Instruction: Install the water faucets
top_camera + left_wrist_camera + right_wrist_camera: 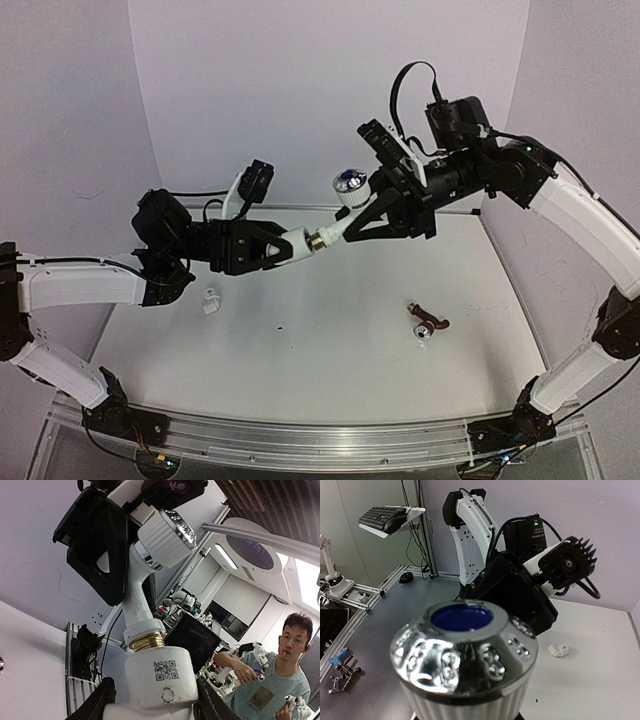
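Observation:
A water faucet [340,228] hangs in the air over the back of the table, its round silvery knob [348,185] with the blue centre pointing up. My right gripper [366,222] is shut on its white body. The brass threaded end [322,240] meets the mouth of a white elbow fitting [297,244], which my left gripper [285,248] is shut on. In the left wrist view the fitting [160,680] sits between my dark fingers [95,702], with brass thread [146,641] showing above it. The knob [465,650] fills the right wrist view and hides my own fingers.
A second white elbow fitting [211,302] lies on the table at the left, also seen as the small white fitting [559,650]. A brown curved piece with a silvery end [428,325] lies right of centre. White walls close the table's back and sides.

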You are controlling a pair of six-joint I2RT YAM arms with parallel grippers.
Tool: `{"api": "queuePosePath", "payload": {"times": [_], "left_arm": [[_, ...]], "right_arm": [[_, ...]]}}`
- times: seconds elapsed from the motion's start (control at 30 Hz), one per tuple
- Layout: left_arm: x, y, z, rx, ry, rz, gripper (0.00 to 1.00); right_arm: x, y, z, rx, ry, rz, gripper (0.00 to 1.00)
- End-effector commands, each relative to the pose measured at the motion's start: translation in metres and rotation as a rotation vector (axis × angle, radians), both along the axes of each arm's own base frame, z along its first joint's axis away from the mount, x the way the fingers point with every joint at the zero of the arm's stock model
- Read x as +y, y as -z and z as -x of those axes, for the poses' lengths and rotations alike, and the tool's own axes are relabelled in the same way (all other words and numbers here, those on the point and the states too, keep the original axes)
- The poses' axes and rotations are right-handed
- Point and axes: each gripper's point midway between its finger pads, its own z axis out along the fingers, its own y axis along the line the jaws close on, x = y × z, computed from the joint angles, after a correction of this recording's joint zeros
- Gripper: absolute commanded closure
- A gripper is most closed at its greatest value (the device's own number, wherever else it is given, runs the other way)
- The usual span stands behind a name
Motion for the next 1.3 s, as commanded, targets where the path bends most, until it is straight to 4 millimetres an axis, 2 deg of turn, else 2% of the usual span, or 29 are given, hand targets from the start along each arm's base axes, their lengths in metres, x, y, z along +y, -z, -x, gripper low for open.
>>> {"api": "queuePosePath", "payload": {"times": [0.0,0.27,0.6,0.87,1.13,1.27], "left_arm": [[0.006,-0.031,0.008,-0.033,0.041,0.059,0.89],[0.007,-0.033,0.006,0.0,0.024,0.056,0.91],[0.002,-0.032,0.001,0.064,0.05,0.058,0.95],[-0.001,-0.031,-0.004,0.068,0.048,0.102,0.97],[-0.007,-0.03,-0.011,0.093,0.091,0.113,0.98],[-0.006,-0.03,-0.011,0.075,0.062,0.099,0.98]], "right_arm": [[0.005,-0.024,0.002,-0.117,-0.011,-0.056,1.0],[0.009,-0.015,0.006,-0.187,0.001,-0.022,1.0],[0.015,-0.009,-0.001,-0.351,0.058,0.015,1.0],[0.016,-0.017,-0.007,-0.46,0.059,-0.016,1.0],[0.031,-0.032,-0.02,-0.489,0.095,-0.075,1.0],[0.03,-0.027,-0.024,-0.488,0.115,-0.055,1.0]]}}
